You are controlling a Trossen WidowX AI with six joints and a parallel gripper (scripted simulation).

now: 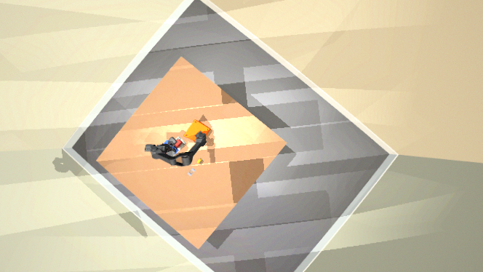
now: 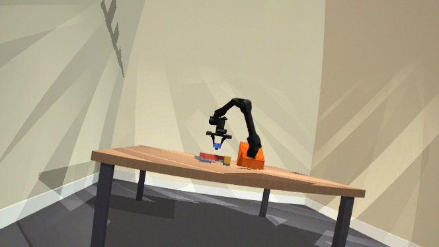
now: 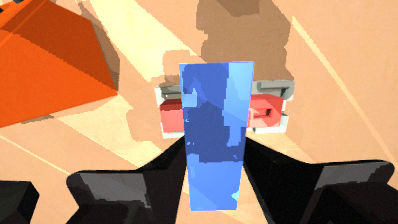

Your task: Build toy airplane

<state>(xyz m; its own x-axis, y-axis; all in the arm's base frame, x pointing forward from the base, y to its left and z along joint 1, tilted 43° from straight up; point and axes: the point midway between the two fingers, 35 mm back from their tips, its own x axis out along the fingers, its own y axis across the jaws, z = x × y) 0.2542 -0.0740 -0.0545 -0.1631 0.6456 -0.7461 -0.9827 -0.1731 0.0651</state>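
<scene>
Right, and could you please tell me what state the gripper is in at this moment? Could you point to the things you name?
Gripper (image 2: 217, 145) (image 3: 211, 137): closed on the blue wing (image 2: 217, 145) (image 3: 215, 130), held above the red fuselage (image 2: 207, 156) (image 3: 267, 112).
</scene>
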